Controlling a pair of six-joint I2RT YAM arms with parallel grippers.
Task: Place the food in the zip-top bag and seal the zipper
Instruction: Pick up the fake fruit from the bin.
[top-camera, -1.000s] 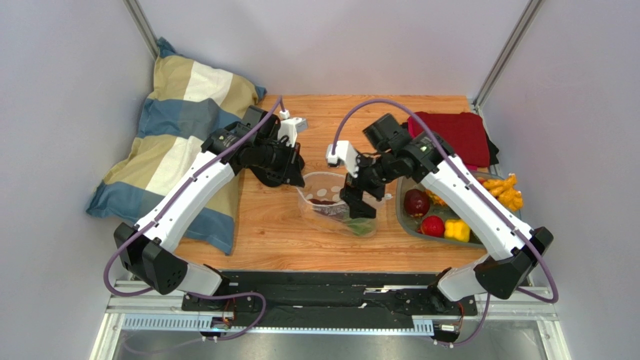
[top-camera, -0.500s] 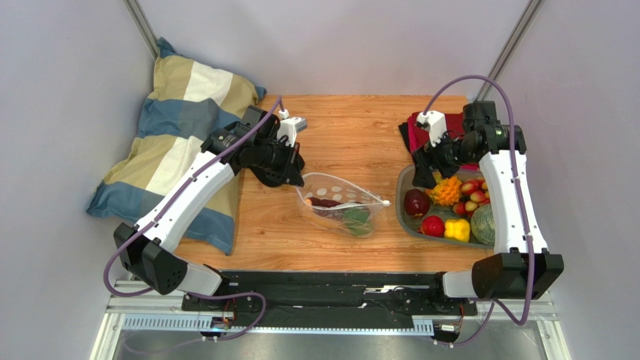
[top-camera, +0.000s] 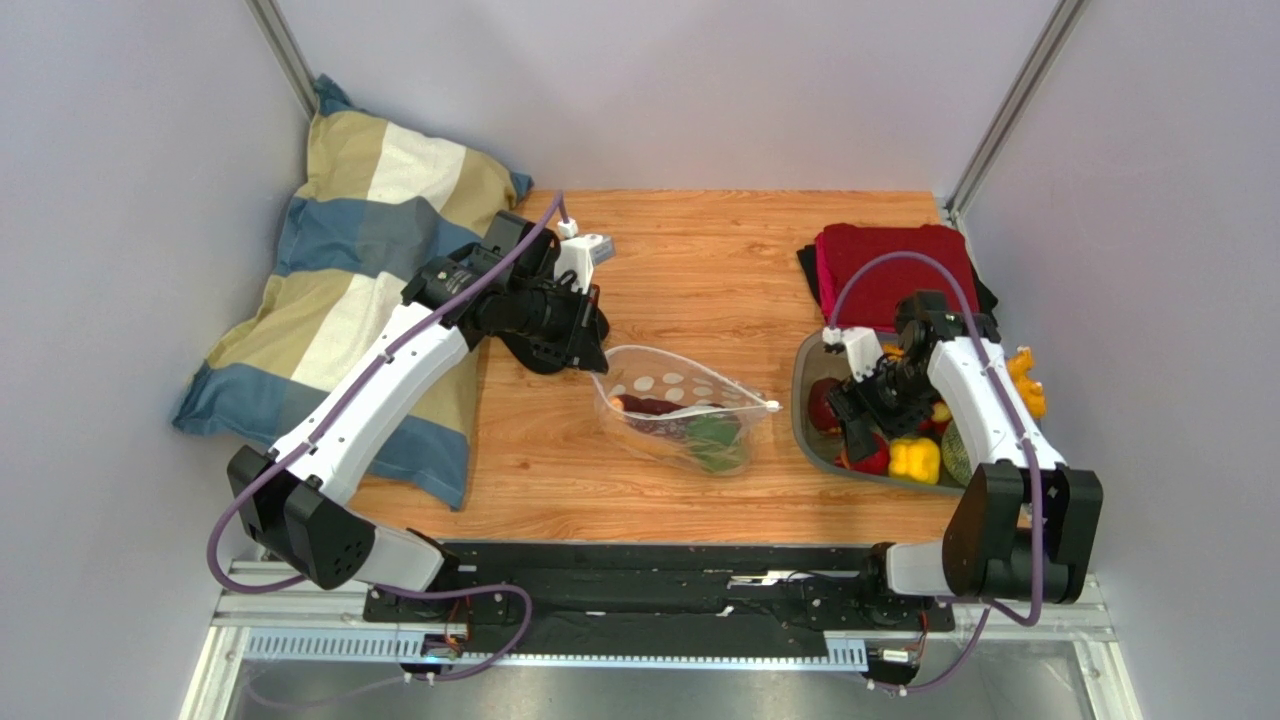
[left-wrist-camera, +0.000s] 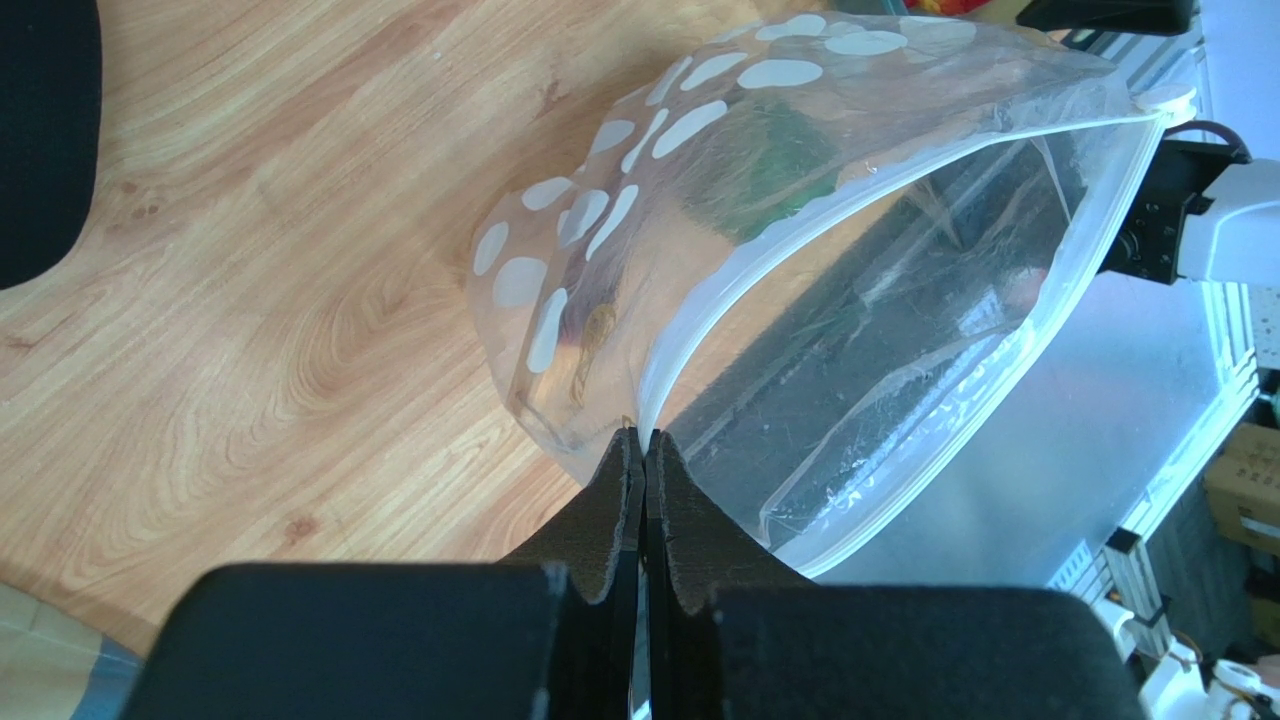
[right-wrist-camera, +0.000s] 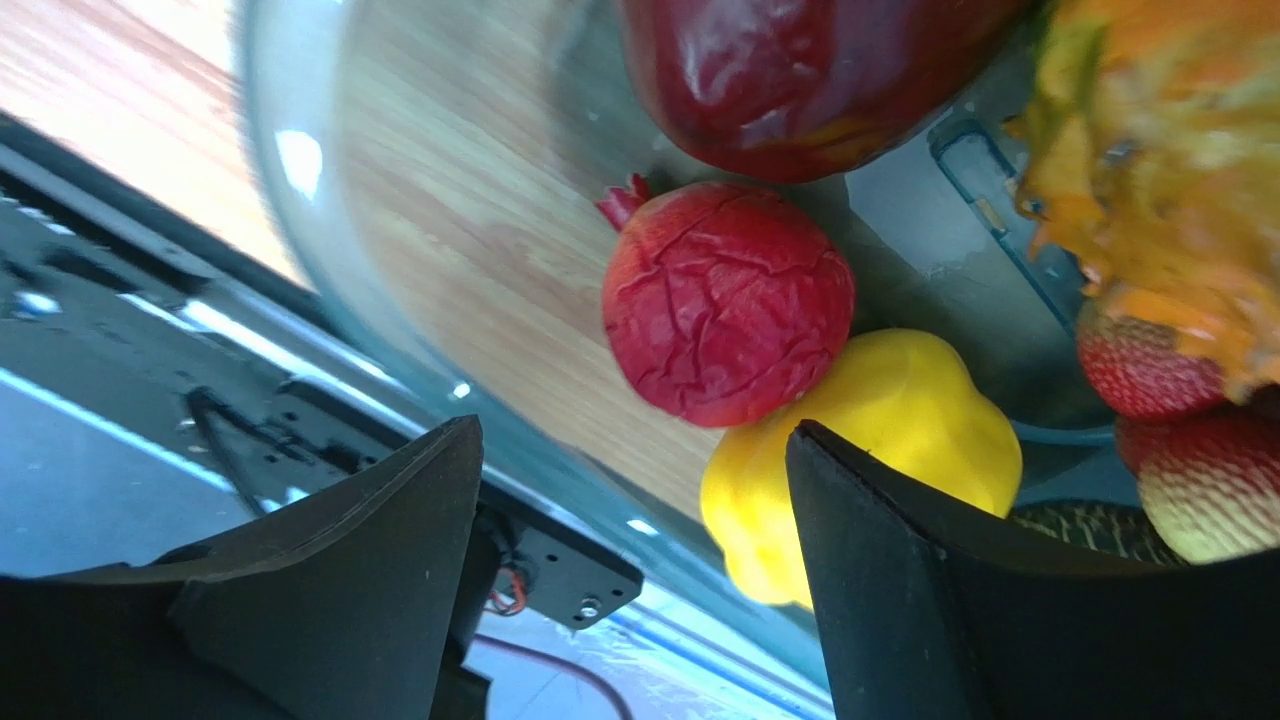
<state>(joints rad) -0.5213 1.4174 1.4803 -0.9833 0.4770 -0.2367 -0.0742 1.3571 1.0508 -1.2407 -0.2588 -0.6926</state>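
The clear dotted zip-top bag (top-camera: 684, 408) lies mid-table with its mouth open. It holds a green piece (top-camera: 718, 440) and a dark red piece (top-camera: 651, 402). My left gripper (top-camera: 589, 354) is shut on the bag's mouth edge at the zipper (left-wrist-camera: 842, 210), as the left wrist view shows (left-wrist-camera: 643, 438). My right gripper (top-camera: 864, 435) is open and low over the grey tray (top-camera: 804, 383). In the right wrist view its jaws (right-wrist-camera: 631, 432) stand either side of a red wrinkled fruit (right-wrist-camera: 726, 300) and a yellow pepper (right-wrist-camera: 872, 450), touching neither.
The tray also holds a dark red apple (right-wrist-camera: 796, 75), strawberries (right-wrist-camera: 1202, 450) and an orange-yellow piece (right-wrist-camera: 1157, 150). A red cloth (top-camera: 894, 263) lies behind the tray. A striped pillow (top-camera: 361, 285) lies at the left. A black rail (top-camera: 661, 578) runs along the near edge.
My right arm swung from the bag's mouth over to the tray and came down low above the front fruits, jaws open. The left gripper and the bag stayed put.
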